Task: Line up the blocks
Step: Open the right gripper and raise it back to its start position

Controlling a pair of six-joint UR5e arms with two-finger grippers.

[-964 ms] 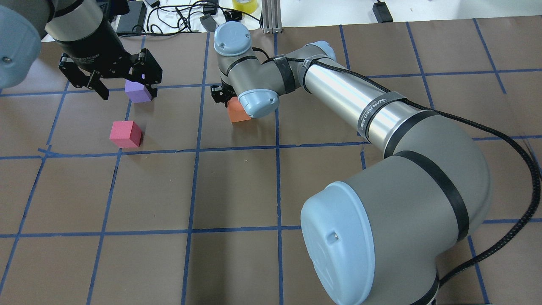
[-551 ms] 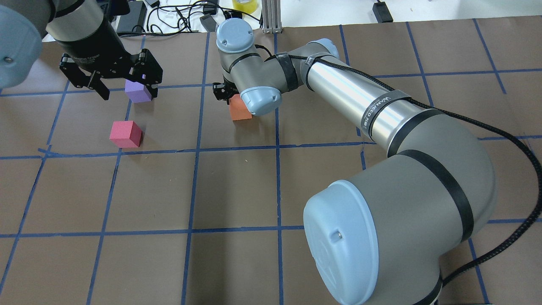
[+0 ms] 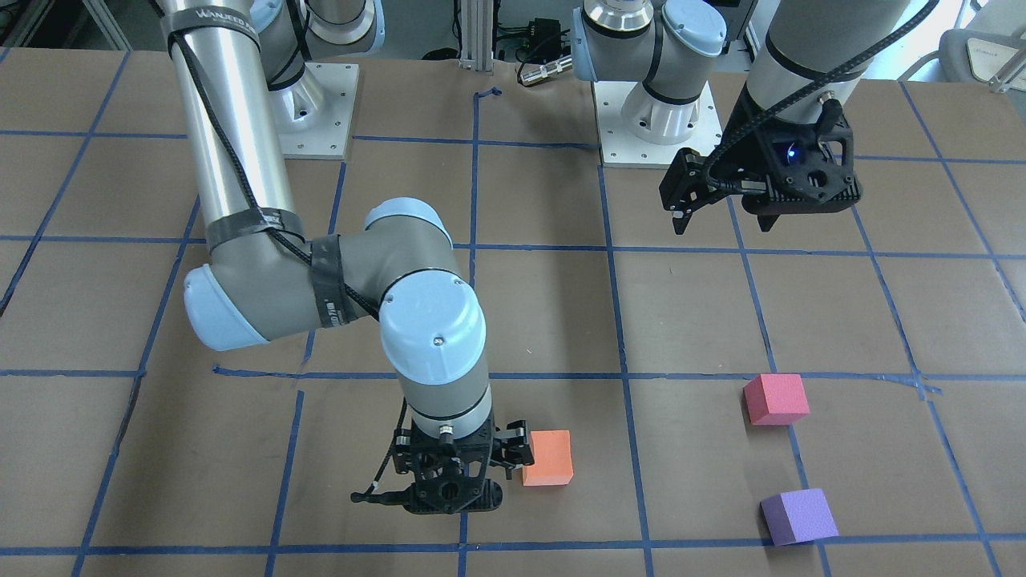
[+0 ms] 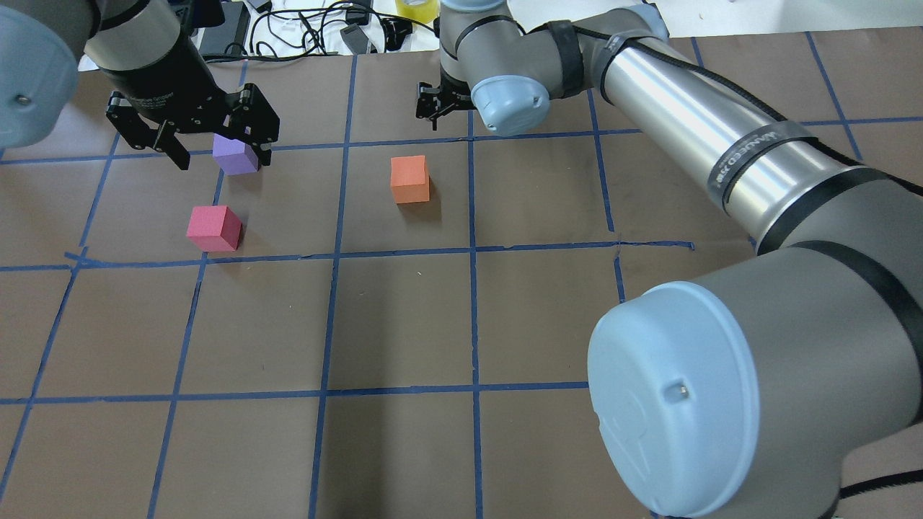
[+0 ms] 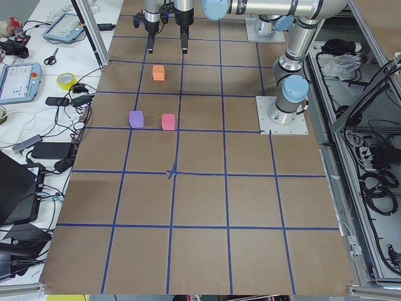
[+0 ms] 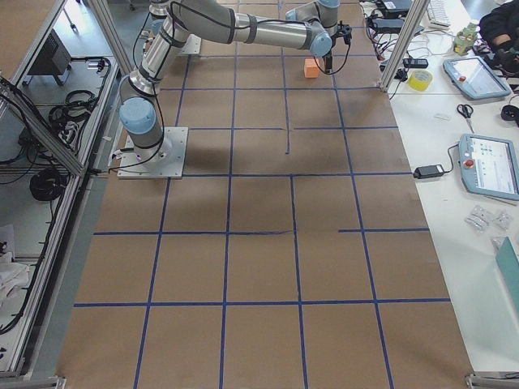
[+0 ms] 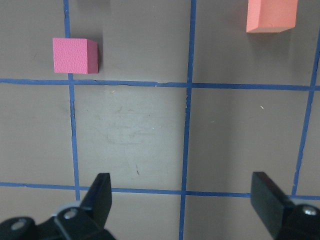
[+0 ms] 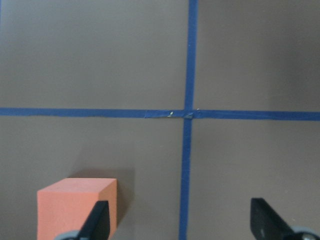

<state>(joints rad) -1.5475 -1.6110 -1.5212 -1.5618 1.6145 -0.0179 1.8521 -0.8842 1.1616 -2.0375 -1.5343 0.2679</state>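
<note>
Three foam blocks rest apart on the brown table: orange (image 4: 409, 179), pinkish-red (image 4: 214, 228) and purple (image 4: 236, 155). The front view shows orange (image 3: 548, 458), pinkish-red (image 3: 776, 398) and purple (image 3: 798, 517). My right gripper (image 4: 441, 115) is open and empty, just beyond the orange block. In its wrist view the orange block (image 8: 77, 205) sits beside the left finger, outside the jaws. My left gripper (image 4: 191, 137) is open and empty, raised high above the table (image 3: 721, 204). Its wrist view shows the pinkish-red (image 7: 75, 55) and orange (image 7: 270, 15) blocks far below.
Blue tape lines (image 4: 332, 254) divide the table into squares. Cables and devices (image 4: 303, 29) and a yellow tape roll (image 4: 417, 7) lie past the far edge. The two arm bases (image 3: 317, 104) (image 3: 653, 120) stand at the robot's side.
My right gripper has come off the orange block and moved farther away and to the right, leaving the block on the table. The left arm has barely moved.
</note>
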